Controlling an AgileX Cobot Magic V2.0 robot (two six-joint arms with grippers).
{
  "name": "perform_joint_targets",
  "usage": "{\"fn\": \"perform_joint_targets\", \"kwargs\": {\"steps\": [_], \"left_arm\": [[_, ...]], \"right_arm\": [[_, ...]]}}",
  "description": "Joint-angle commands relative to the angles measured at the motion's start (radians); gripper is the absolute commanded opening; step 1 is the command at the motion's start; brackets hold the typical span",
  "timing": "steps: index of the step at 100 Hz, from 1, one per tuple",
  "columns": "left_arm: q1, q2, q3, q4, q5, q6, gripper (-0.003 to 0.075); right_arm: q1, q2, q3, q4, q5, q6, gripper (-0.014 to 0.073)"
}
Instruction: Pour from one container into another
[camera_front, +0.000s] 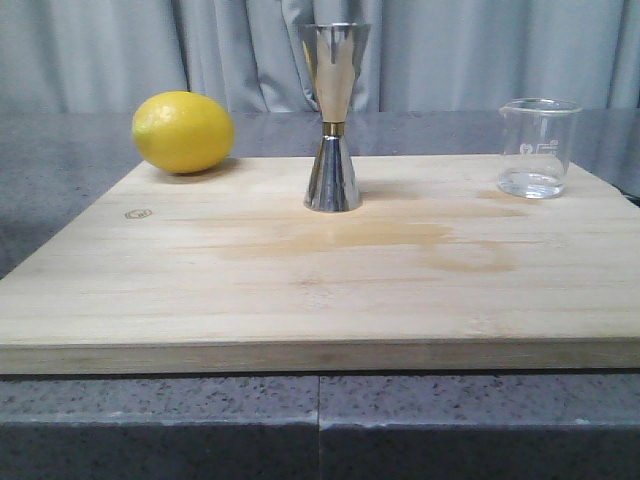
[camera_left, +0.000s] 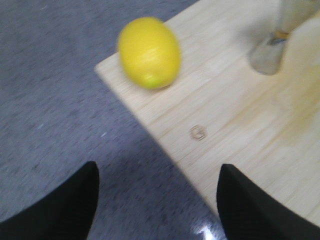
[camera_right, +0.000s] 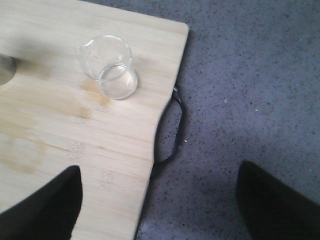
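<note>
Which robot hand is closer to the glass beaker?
The right gripper. Its wrist view shows the beaker just ahead of its open fingers. The left gripper hovers off the board's left edge, short of the lemon.

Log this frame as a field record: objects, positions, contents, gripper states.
surface: pale bamboo cutting board on a grey speckled counter
source: small clear glass beaker, upright at the board's far right, a little clear liquid at the bottom
target: tall shiny steel hourglass jigger, upright at far centre
other: yellow lemon at the far left corner
left gripper: part open, holding nothing
right gripper: open, holding nothing
pour: not started
</note>
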Motion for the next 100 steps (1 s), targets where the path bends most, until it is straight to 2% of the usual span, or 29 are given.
{"fn": "perform_joint_targets", "kwargs": {"steps": [1,21,33,55,88,93,100], "left_arm": [[0.034,-0.092,-0.028,0.127,-0.016,-0.218,0.0463],[0.106,-0.21,-0.028,0.257,0.061,-0.406,0.0457],[0.128,-0.271,-0.024,0.298,0.065,-0.509,0.0412],[0.128,-0.331,-0.022,0.293,0.076,-0.513,0.0296],[0.128,-0.33,-0.022,0.287,0.083,-0.513,0.0174],[0.128,-0.33,-0.022,0.287,0.083,-0.513,0.0161],[0.128,-0.33,-0.022,0.287,0.081,-0.513,0.0143]], "right_arm": [[-0.008,-0.058,-0.018,0.007,-0.031,0.007,0.0564],[-0.009,-0.182,0.047,0.003,-0.093,0.026,0.0564],[-0.009,-0.236,0.079,-0.001,-0.089,0.048,0.0564],[-0.009,-0.272,0.09,-0.081,-0.088,0.153,0.0564],[-0.009,-0.27,0.094,-0.05,-0.081,0.163,0.0562],[-0.009,-0.27,0.095,-0.05,-0.081,0.163,0.0544],[-0.009,-0.268,0.098,-0.05,-0.081,0.163,0.0472]]}}
